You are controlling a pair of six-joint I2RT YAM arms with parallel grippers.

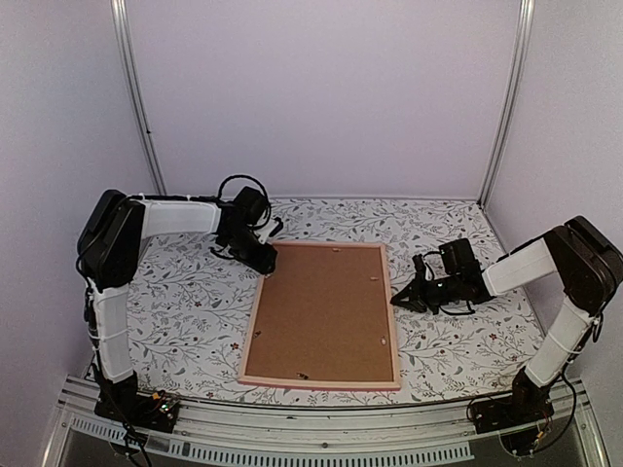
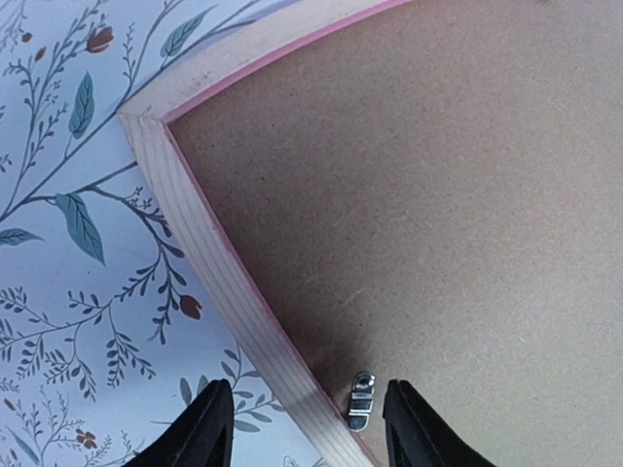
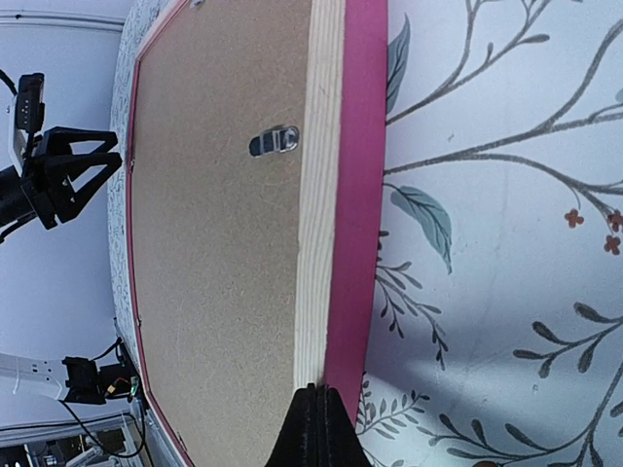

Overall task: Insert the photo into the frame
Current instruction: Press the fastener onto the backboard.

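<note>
The frame (image 1: pixel 321 381) lies face down in the middle of the table, its brown backing board (image 1: pixel 321 311) turned up. The photo is hidden. My left gripper (image 1: pixel 265 261) hovers open over the frame's far-left corner. In the left wrist view its fingers (image 2: pixel 307 409) straddle the pale rail (image 2: pixel 224 282) and a small metal clip (image 2: pixel 361 399). My right gripper (image 1: pixel 397 300) is shut with nothing between its fingers. Its tip (image 3: pixel 314 394) sits at the frame's right pink rail (image 3: pixel 355 195), close to the wood.
A second metal clip (image 3: pixel 274 141) sits on the board near the right rail. The floral tablecloth (image 1: pixel 185 292) surrounds the frame on all sides. White walls and metal posts (image 1: pixel 141 117) enclose the table.
</note>
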